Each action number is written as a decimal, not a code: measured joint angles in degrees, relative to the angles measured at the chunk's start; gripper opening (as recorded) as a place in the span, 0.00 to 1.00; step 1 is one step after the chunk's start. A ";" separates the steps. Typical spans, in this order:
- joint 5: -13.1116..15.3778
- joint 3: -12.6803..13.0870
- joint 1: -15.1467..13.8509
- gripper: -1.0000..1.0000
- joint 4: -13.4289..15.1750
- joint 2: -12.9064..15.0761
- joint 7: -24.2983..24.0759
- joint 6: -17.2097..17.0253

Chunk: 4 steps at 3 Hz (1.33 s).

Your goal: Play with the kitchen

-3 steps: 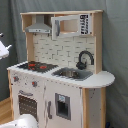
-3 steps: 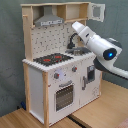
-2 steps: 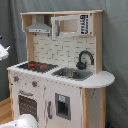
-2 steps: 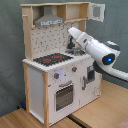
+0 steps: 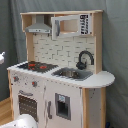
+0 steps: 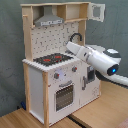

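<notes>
1. A grey curtain (image 5: 115, 45) hangs behind; the floor (image 6: 30, 119) is light wood.
2. The kitchen (image 5: 60, 80) stands upright on that floor, with stovetop (image 6: 52, 59), sink (image 5: 71, 73), black faucet (image 5: 85, 57), grey hood (image 6: 49, 21) and oven door (image 6: 63, 95).
3. It is probably stiff, light board; the knobs (image 6: 65, 75) and door handles are the sensible holds.
4. In the second exterior view the arm (image 6: 97, 59) is held in front of the kitchen, at the second exterior view's right; its tip is hidden, so the state of the gripper cannot be told.
</notes>
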State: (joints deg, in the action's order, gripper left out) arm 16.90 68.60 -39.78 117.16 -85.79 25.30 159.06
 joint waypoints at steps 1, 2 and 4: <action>0.03 2.56 4.15 1.00 2.72 0.03 3.23 1.40; 0.03 4.93 8.57 1.00 5.26 0.04 6.10 1.52; 0.02 11.93 14.72 1.00 10.14 0.80 10.01 1.52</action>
State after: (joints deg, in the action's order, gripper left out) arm 16.92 80.53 -25.06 127.30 -84.99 35.31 160.59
